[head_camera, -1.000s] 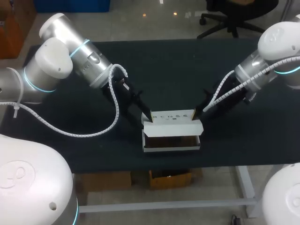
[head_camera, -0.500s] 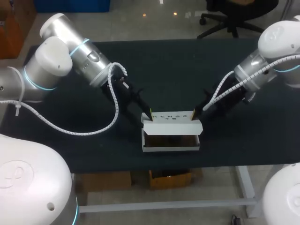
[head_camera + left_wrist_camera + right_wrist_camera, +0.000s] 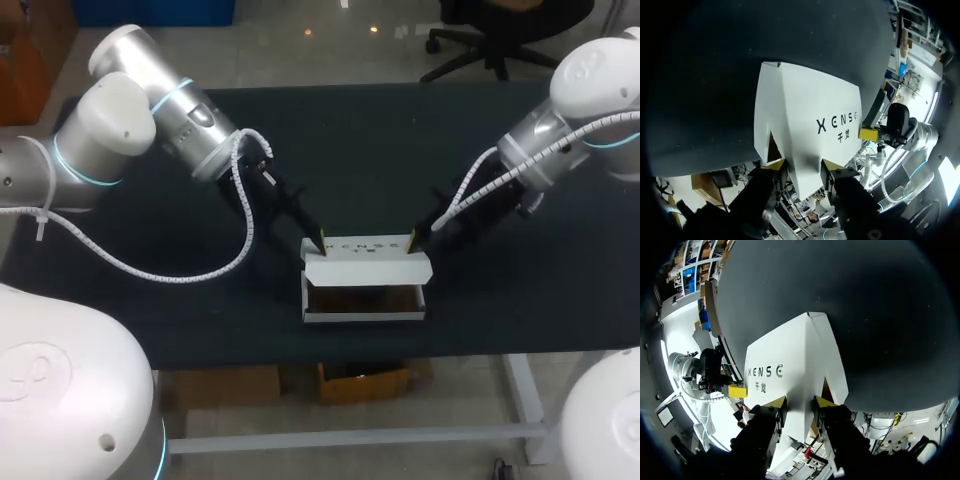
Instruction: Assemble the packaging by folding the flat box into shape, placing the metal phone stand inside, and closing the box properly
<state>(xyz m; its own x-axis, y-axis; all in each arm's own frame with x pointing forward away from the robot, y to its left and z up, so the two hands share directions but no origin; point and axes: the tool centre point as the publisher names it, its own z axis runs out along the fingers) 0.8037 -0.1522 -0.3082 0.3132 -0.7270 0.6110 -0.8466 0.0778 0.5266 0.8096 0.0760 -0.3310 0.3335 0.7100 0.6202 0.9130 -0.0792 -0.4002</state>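
Left gripper (image 3: pixel 800 167): you see its two fingers (image 3: pixel 829 165) set moderately apart, with a corner of the white lid (image 3: pixel 805 110) filling the gap and meeting both yellow tips. Treat it as clamped on the lid.
Right gripper (image 3: pixel 799 402): the same hold at the lid's opposite corner. The gap is slightly narrower, and the white panel presses against both yellow tips.
Lid: it extends ahead of each gripper as a broad, printed panel. Each wrist view shows the other arm's yellow tip at the panel's far corner.
Box (image 3: pixel 365 315): it sits on the dark table (image 3: pixel 380 150), between the two grippers and just below them. The lid is raised off the body, and the open side faces the table's near edge.
Box interior: it appears dark brown. You cannot tell what is inside from these views.
Arms: each reaches in from its own side, and they converge on the box.
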